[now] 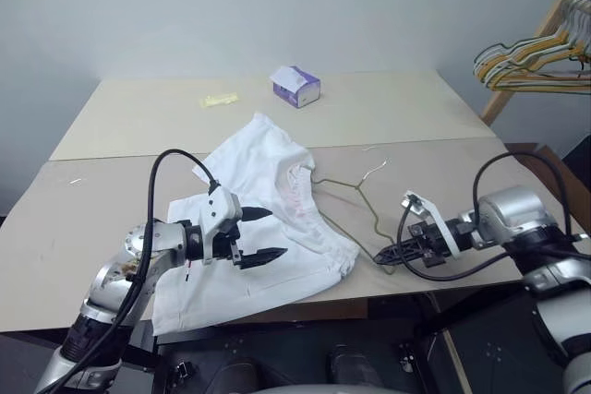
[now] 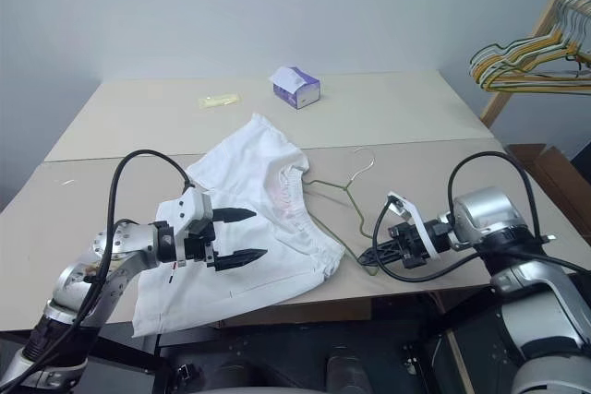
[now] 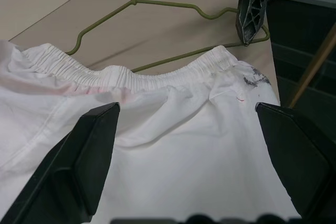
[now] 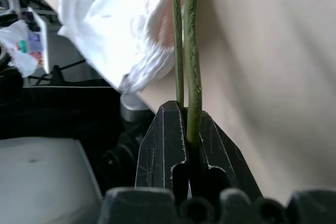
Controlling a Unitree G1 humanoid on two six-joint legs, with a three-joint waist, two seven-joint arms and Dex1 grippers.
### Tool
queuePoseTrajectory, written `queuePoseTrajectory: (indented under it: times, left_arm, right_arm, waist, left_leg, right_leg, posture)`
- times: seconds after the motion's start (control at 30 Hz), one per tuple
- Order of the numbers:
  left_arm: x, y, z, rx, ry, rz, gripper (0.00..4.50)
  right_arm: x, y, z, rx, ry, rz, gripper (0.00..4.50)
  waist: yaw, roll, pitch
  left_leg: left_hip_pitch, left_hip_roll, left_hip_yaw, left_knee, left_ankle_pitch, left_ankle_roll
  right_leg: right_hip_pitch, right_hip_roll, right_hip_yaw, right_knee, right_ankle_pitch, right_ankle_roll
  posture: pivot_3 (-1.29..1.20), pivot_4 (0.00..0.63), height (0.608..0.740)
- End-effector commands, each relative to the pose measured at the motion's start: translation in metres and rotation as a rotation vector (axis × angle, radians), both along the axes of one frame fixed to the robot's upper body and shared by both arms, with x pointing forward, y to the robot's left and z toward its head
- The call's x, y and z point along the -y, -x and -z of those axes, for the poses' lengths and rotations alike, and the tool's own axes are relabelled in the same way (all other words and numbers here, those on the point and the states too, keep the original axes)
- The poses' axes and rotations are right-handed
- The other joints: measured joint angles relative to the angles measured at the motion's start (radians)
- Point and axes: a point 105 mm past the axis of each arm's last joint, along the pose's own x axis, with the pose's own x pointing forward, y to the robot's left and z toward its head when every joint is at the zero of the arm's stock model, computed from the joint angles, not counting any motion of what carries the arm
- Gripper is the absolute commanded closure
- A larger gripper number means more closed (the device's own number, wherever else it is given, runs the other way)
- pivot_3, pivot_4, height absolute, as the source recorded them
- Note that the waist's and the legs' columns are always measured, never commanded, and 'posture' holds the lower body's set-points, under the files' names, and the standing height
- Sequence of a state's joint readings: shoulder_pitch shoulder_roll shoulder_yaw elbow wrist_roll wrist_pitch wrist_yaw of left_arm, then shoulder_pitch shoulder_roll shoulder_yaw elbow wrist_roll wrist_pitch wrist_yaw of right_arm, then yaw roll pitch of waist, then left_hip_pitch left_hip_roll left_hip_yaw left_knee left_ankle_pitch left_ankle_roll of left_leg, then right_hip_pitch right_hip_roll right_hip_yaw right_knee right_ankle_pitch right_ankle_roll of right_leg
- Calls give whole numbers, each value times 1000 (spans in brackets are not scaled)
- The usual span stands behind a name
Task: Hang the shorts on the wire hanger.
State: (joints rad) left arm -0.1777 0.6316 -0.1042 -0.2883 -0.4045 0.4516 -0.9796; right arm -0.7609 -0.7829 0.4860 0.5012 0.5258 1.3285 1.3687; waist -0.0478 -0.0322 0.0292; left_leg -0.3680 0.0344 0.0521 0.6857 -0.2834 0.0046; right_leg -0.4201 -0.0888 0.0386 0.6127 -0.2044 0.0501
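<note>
the right gripper (image 2: 371, 256) pinches the wire hanger (image 2: 343, 193) at the table's (image 2: 129, 113) near edge; the left gripper (image 2: 237, 235), fingers spread, hovers over the shorts (image 2: 277, 200).

You have one pair of white shorts (image 1: 268, 228) on the surface (image 1: 416, 117), and one thin wire hanger (image 1: 355, 193) just to its right. One small purple-and-white tissue box (image 1: 296, 86) sits at the far side, and one pale yellow scrap (image 1: 220, 100) lies to its left. One bunch of thicker hangers (image 1: 536, 53) hangs at the far right; how many are in it you cannot count. You have two claws: the left claw (image 1: 264, 233) and the right claw (image 1: 383, 254).
</note>
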Motion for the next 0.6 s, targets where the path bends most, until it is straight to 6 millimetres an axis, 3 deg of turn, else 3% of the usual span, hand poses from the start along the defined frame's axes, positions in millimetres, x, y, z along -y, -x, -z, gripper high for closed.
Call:
queuePoseTrajectory:
  times: [0.03, 0.37, 0.47, 0.6]
  left_arm:
    - [3, 0, -5, 44, 7, 8, 19]
    - [5, 1, -1, 41, 3, 6, 19]
    - [5, 1, -1, 43, 1, 4, 19]
    - [5, -1, -2, 49, 3, -1, 19]
  right_arm:
    - [-3, -11, -9, 53, -20, -33, 4500]
    - [-10, -36, -11, 158, -38, -22, 4500]
    - [-10, -45, -17, 237, -60, 8, 4500]
    - [-8, -55, -29, 492, -82, 20, 4500]
  waist:
    - [1, 0, 0]
    - [0, 1, 0]
    - [0, 1, -1]
    - [3, 1, -1]
  left_leg:
    - [0, 0, 0, 0, 0, 0]
    - [0, 0, 0, 0, 0, 0]
    - [0, 0, 0, 0, 0, 0]
    - [0, 0, 0, 0, 0, 0]
  right_leg:
    - [0, 0, 0, 0, 0, 0]
    - [0, 0, 0, 1, 0, 0]
    - [0, 0, 0, 1, 0, 0]
    - [0, 0, 0, 1, 0, 0]
  posture:
    - [-17, 0, 740]
    - [-19, 0, 740]
    - [-21, 0, 740]
    - [-27, 0, 740]
